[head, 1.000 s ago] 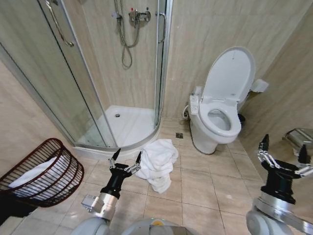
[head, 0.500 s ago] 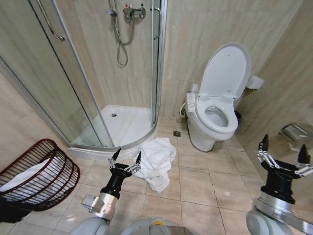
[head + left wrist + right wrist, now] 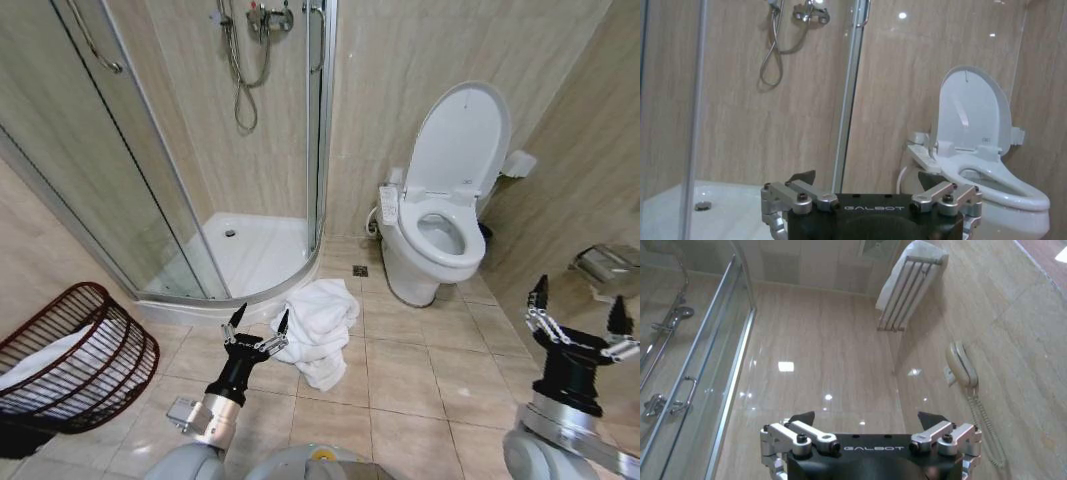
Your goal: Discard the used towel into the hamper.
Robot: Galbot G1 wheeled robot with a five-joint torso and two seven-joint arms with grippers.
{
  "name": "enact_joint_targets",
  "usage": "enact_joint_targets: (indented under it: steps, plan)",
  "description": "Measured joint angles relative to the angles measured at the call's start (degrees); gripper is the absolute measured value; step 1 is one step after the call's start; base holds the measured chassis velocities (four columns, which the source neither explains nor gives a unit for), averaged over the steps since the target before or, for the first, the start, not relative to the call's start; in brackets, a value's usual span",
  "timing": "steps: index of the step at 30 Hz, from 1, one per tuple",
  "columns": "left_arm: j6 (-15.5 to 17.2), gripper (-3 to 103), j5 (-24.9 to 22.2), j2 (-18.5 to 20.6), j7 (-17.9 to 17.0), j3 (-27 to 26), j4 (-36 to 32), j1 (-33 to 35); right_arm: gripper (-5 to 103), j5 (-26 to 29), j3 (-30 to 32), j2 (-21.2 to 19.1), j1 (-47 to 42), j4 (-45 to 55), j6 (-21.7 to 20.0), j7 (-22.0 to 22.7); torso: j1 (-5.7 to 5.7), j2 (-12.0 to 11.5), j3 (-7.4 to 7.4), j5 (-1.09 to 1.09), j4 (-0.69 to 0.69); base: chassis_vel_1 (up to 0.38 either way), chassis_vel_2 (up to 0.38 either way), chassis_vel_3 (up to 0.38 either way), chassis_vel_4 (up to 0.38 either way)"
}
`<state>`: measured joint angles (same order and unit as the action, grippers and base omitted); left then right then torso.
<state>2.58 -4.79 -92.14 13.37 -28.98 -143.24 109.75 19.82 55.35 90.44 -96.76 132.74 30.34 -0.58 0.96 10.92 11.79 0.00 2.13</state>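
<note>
White crumpled terry towel [image 3: 318,330] on glossy tiles, round wire hamper [image 3: 75,362], both pincers [image 3: 257,322] [image 3: 577,307] spread.

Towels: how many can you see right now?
3. One crumpled on the floor by the shower; one white cloth in the hamper; one on the wall rack. More may be hidden in the hamper.
</note>
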Motion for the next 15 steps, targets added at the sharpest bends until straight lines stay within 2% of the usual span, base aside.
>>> enact_joint_targets:
  steps: [8,15]
  plan:
    - [0.00,100,0.00,0.00,0.00,0.00,0.00,0.00,100,0.01,0.03,0.13,-0.23,-0.02,0.19,-0.21,-0.65,-1.77,-1.11,0.00,0.00,0.000,0.000,0.000,0.000]
    - [0.00,100,0.00,0.00,0.00,0.00,0.00,0.00,100,0.03,0.18,0.09,-0.20,-0.19,0.24,-0.27,-0.72,-1.94,-1.21,0.00,0.00,0.000,0.000,0.000,0.000]
